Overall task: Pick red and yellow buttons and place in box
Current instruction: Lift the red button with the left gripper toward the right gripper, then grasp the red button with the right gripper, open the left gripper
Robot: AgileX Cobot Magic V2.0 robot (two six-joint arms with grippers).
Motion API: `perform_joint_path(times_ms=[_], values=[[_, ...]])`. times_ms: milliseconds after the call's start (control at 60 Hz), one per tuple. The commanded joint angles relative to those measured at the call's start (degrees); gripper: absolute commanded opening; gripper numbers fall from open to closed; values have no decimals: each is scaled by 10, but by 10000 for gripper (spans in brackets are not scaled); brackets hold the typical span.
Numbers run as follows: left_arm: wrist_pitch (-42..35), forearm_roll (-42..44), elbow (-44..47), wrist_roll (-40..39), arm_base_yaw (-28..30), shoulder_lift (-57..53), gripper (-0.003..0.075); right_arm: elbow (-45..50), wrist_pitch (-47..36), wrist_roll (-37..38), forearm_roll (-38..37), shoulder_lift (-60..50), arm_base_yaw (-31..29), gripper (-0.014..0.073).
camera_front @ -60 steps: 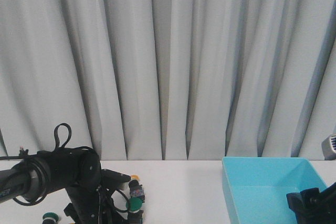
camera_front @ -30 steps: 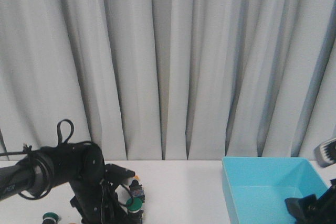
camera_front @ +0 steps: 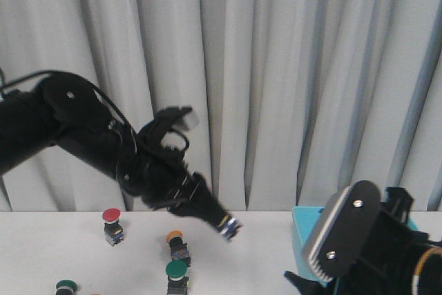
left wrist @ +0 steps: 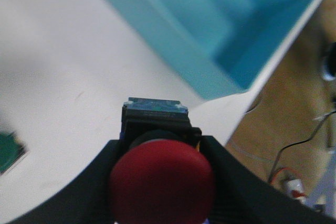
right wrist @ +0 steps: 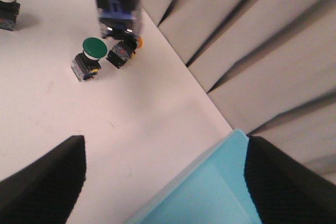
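Left gripper (left wrist: 160,145), up from the table within the last second, carries a clamped red button (left wrist: 161,182) toward the box (left wrist: 220,24); right gripper (right wrist: 163,182) moves in toward it, fingers apart.

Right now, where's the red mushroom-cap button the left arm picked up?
The red button is clamped in the left gripper, in the air above the white table, left of the turquoise box.

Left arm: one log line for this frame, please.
phase: carry | left gripper: shut on red button, lifted off the table | box: ahead, not reached | right gripper: open, holding nothing
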Motion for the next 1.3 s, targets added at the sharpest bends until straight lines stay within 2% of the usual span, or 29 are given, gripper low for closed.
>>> perform_joint_path(times_ms=[0, 300, 517, 633, 817, 983, 1067, 1133, 1283], values=[[8, -106, -34, 31, -5, -35, -6, -21, -77, -16, -3, 11, 17, 589], [6, -130, -42, 28, -43, -34, -6, -21, -149, -17, -5, 30, 54, 589], [13, -131, -42, 20, -68, -34, -6, -21, -157, -17, -5, 32, 54, 587], [22, -131, -42, 20, -76, -34, -6, -21, -158, -17, -5, 32, 54, 554], [24, -135, -42, -8, -75, -38, -4, -21, -148, -15, -5, 32, 54, 381], [24, -136, -42, -9, -75, -42, 1, -21, -150, -13, -5, 32, 54, 134], [24, -135, -42, -9, -75, -42, 4, -21, -151, -13, -5, 32, 54, 39], [23, -135, -42, -9, -75, -41, 5, -21, -152, -13, -5, 32, 54, -15], [18, -131, -42, -9, -75, -41, 15, -21, -154, -13, -5, 32, 54, -8]])
